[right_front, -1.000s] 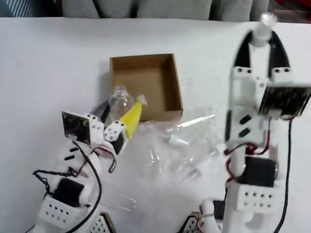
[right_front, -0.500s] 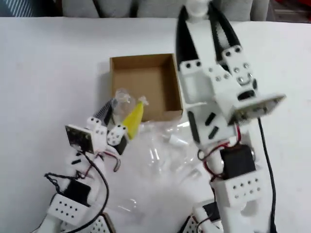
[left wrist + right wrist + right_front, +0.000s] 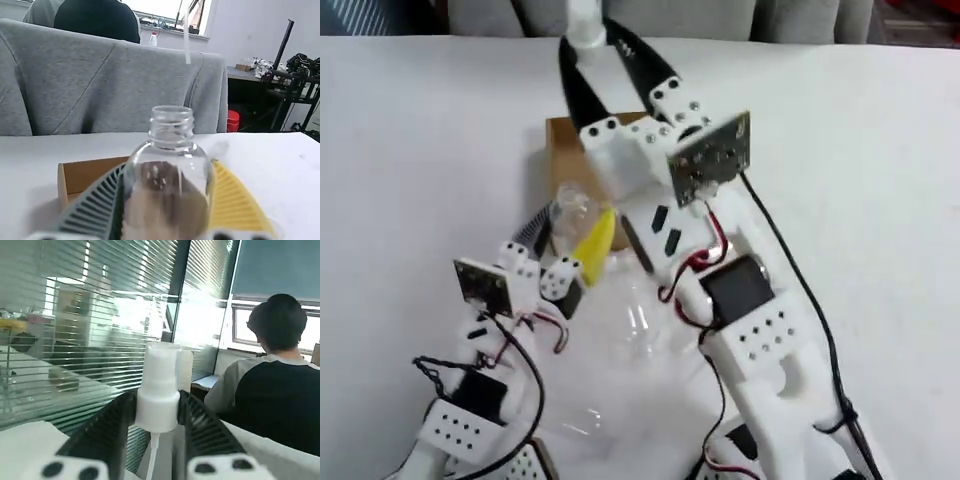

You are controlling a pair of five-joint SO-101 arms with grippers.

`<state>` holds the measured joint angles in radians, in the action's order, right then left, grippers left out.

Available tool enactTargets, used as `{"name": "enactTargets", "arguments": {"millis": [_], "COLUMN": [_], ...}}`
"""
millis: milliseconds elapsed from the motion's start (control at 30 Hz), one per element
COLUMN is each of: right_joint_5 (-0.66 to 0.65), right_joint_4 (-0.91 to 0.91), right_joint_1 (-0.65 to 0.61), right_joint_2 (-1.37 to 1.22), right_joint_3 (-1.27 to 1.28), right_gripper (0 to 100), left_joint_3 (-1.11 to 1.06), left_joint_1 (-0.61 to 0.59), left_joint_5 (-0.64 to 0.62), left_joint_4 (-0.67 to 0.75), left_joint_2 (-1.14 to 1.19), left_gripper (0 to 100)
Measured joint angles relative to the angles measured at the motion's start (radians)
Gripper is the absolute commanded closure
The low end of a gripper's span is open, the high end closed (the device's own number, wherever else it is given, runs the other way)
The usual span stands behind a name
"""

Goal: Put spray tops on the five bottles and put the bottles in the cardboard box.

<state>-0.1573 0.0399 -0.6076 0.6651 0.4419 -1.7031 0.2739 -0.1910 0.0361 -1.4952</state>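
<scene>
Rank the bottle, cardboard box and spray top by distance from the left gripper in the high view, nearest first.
1. The bottle: clamped in the left gripper itself.
2. The cardboard box: on the table just beyond the bottle.
3. The spray top: farthest, held in the right gripper, seen past the box's far edge.

One cardboard box (image 3: 560, 160). One white spray top (image 3: 159, 390). One clear bottle (image 3: 167, 190) counted for certain, plus a loose heap of clear bottles (image 3: 645, 320) on the surface (image 3: 420, 130) (too tangled to number). Two arms: left arm (image 3: 470, 410), right arm (image 3: 760, 340).
</scene>
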Motion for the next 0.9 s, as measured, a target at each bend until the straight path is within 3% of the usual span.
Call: {"name": "enactTargets", "arguments": {"millis": [167,267,667,900], "right_joint_5": [0.0,0.071,0.141,0.141], "right_joint_4": [0.046,0.135,0.324,0.318], "right_joint_1": [-0.04,-0.052,-0.049,-0.052], "right_joint_2": [0.006,0.037,0.215,0.232], "right_joint_3": [-0.002,-0.002,-0.002,0.049], "right_gripper": [98.4,98.4,98.4,98.4], "left_joint_3": [0.0,0.0,0.0,0.0], "left_joint_1": [0.058,0.072,0.071,0.071], "left_joint_5": [0.087,0.133,0.141,0.141], "left_joint_4": [-0.035,-0.046,-0.048,-0.048], "left_joint_2": [0.0,0.0,0.0,0.0], "left_gripper": [97,97,97,97]}}
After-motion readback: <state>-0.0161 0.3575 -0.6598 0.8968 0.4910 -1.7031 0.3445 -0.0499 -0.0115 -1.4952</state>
